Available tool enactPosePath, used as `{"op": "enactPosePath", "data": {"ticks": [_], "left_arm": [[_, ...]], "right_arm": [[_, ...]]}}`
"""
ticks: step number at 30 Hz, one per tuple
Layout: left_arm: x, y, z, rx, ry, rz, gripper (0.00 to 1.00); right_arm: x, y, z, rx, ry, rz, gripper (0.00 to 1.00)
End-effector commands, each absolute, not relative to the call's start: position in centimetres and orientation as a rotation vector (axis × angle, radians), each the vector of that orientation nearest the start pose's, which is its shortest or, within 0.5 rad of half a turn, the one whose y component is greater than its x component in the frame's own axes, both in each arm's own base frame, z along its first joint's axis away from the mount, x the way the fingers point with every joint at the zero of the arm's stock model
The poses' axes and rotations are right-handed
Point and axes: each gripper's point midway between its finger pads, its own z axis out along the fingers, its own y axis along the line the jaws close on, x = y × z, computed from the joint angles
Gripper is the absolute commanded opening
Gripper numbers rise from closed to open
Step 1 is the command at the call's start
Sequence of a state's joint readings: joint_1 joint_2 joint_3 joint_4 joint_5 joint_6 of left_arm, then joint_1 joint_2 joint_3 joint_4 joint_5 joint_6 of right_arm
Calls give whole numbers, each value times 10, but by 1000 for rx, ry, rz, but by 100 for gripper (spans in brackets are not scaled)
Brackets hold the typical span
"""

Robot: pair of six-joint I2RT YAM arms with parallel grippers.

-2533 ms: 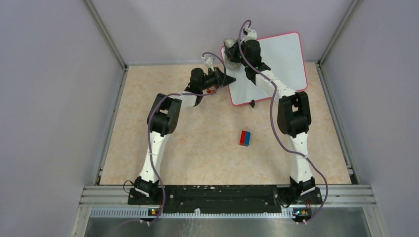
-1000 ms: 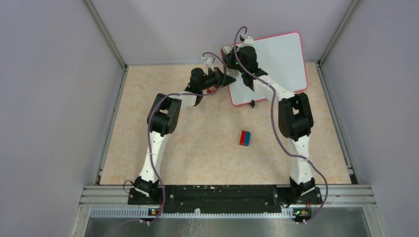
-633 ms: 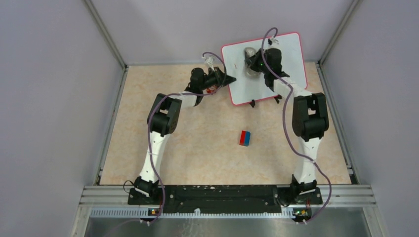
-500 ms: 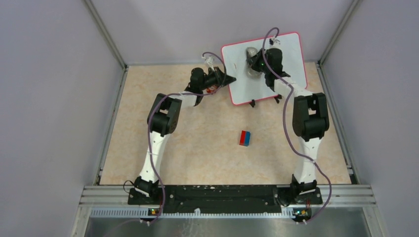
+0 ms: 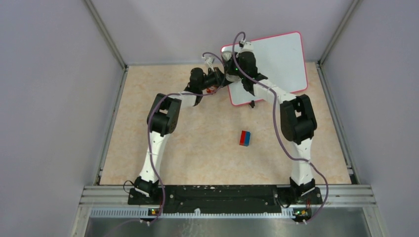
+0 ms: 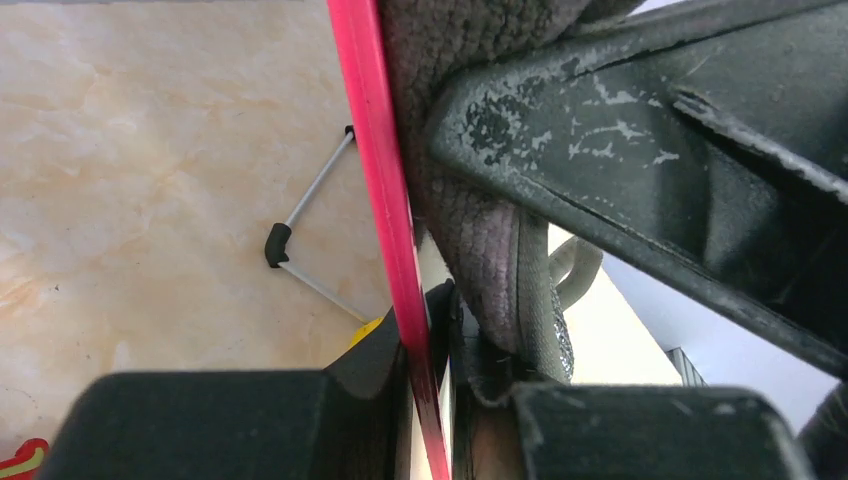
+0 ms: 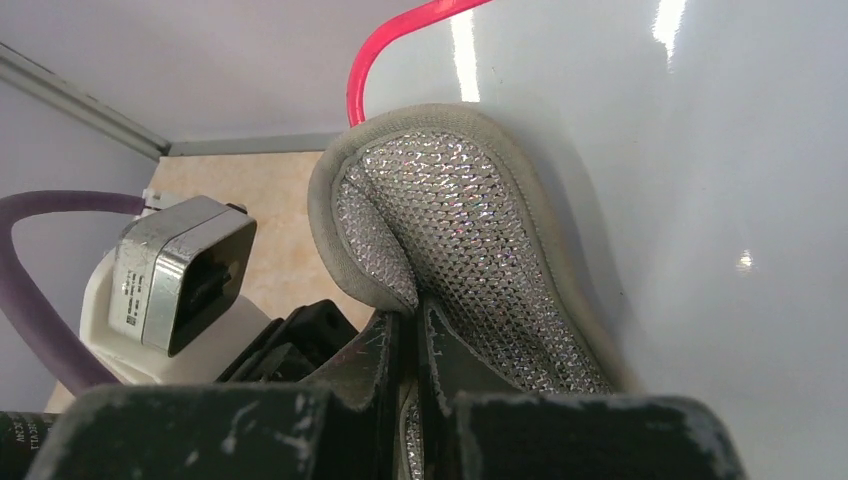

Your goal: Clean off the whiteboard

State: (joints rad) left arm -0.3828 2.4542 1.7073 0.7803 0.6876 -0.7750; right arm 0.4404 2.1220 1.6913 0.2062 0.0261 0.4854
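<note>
Whiteboard (image 5: pixel 282 58) stands tilted back at the far right of the beige marbled surface (image 5: pixel 197 148), close to the back wall. It has a pink-red frame and a glossy white face, and one black foot (image 5: pixel 252 103) shows under its near edge. Left gripper (image 5: pixel 222 78) is closed on the board's left edge; in the left wrist view the red frame (image 6: pixel 375 180) runs straight down between the gripper (image 6: pixel 432 400) fingers. Right gripper (image 5: pixel 231 61) is at the board's upper left corner, clamped on a grey cloth (image 7: pixel 450 210) with a sparkly mesh side. The cloth is bunched up against the white face (image 7: pixel 700 200) just below the rounded corner of the frame, with the right gripper (image 7: pixel 415 400) pinching its lower fold. From the left wrist the same cloth (image 6: pixel 480 250) shows as dark grey fabric bulging right next to the frame. Behind the board a thin metal stand leg (image 6: pixel 305 215) with a black elbow rests on the surface. A small red-and-blue block (image 5: pixel 245 138) sits alone mid-surface, well apart from the board and both arms. A small red item (image 5: pixel 212 90) lies under the left gripper; what it is cannot be made out.
</note>
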Motion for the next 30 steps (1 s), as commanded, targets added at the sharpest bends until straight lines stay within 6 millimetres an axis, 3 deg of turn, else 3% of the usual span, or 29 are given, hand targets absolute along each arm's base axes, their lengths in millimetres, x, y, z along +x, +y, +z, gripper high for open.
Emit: {"op": "enactPosePath", "data": {"ticks": [1, 7, 13, 18, 22, 26, 30], "left_arm": [[561, -339, 99, 314, 1761, -1198, 0], [560, -338, 101, 316, 1756, -1198, 0], [560, -338, 101, 316, 1757, -1194, 0], [561, -338, 99, 319, 1761, -1191, 0], [561, -340, 98, 325, 1764, -1190, 0], [561, -341, 96, 328, 1768, -1189, 0], [561, -343, 95, 334, 1773, -1188, 0]], "right_arm": [[561, 271, 135, 5, 2042, 572, 0], [534, 213, 87, 81, 2164, 504, 0], [530, 181, 93, 139, 2151, 430, 0], [536, 183, 107, 138, 2100, 450, 0], [552, 210, 142, 55, 2003, 533, 0], [575, 242, 181, 10, 1898, 628, 0], [606, 244, 190, 74, 1874, 624, 0]]}}
